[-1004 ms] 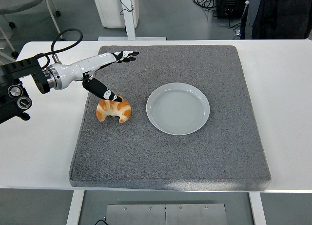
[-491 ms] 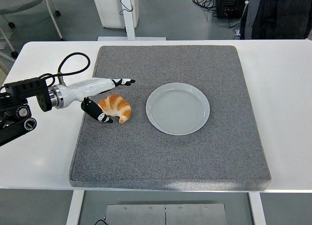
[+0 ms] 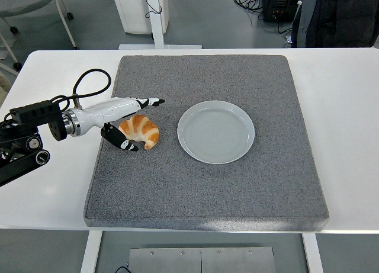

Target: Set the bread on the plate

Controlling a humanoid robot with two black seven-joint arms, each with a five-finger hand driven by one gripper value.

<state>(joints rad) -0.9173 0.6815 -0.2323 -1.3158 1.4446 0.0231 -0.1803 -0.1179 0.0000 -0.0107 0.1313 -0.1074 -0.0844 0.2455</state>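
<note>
A golden-brown croissant [image 3: 141,131], crescent-shaped with a ridged, glossy crust, is seen left of centre in the frame, lying on a square grey mat [image 3: 237,190] of coarse, felt-like texture. The mat is laid on a smooth white table [image 3: 349,137].

The left hand [image 3: 131,122], white-shelled with black fingertips, is set around the croissant's left side: the long fingers [image 3: 148,101] are stretched out just above its upper edge, and the thumb [image 3: 123,143] is curled under its lower left edge. The spread is wide, bracketing the bread; whether firm contact is made cannot be told.

A round, pale grey-white plate [image 3: 216,131] with a shallow raised rim is found at the frame's centre, just right of the croissant and apart from it, with a strip of bare mat between them. Wide bare mat is left below and to the right of the plate.

The black forearm with its looped cable [image 3: 89,80] is cut off by the left edge of the frame. At the upper right a dark-clothed person [image 3: 337,15] is shown only in part.
</note>
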